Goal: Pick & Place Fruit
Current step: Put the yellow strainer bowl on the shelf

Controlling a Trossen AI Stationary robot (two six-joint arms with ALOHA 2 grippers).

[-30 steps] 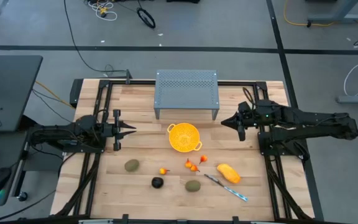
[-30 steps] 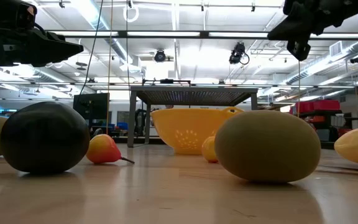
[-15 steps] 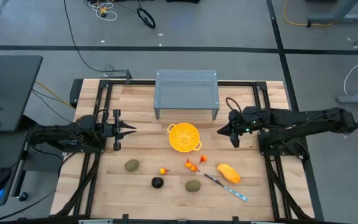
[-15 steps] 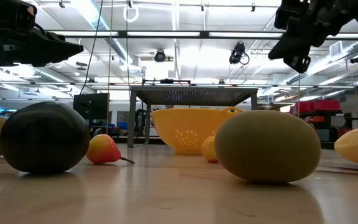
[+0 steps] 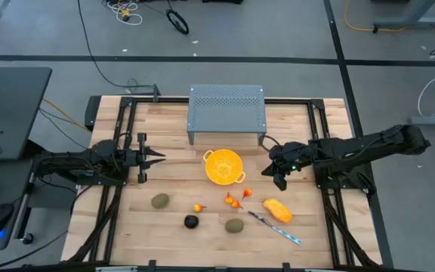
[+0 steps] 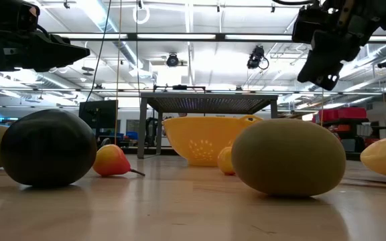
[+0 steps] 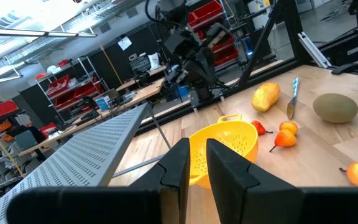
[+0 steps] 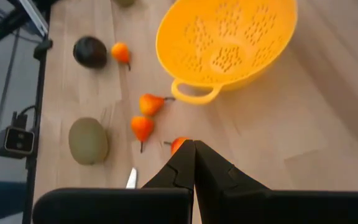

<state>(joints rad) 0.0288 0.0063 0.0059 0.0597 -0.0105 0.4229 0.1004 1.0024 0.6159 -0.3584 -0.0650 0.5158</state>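
The fruit lies on the near half of the wooden table: a yellow-orange oblong (image 5: 277,210), two olive ovals (image 5: 160,201) (image 5: 235,225), a dark ball (image 5: 191,221) and small orange-red pieces (image 5: 198,208) (image 5: 233,200) (image 5: 248,193). My right gripper (image 5: 266,172) hangs shut above the table, right of the yellow colander (image 5: 223,165), slanting down; its wrist view shows the fingertips (image 8: 194,149) closed over the orange-red pieces (image 8: 143,127). At the table's left side my left gripper (image 5: 161,157) waits level, with a narrow gap (image 7: 197,155) between its fingers and nothing in it.
A grey perforated stand (image 5: 227,113) sits at the far middle. A silver-and-blue knife (image 5: 276,227) lies beside the oblong fruit. Black frame rails (image 5: 119,128) run along the table's left and right sides. Bare wood lies between the colander and the right rail.
My right gripper has come down and moved toward the table's left and near edges, closer to the colander, tipping further downward. It has stayed shut.
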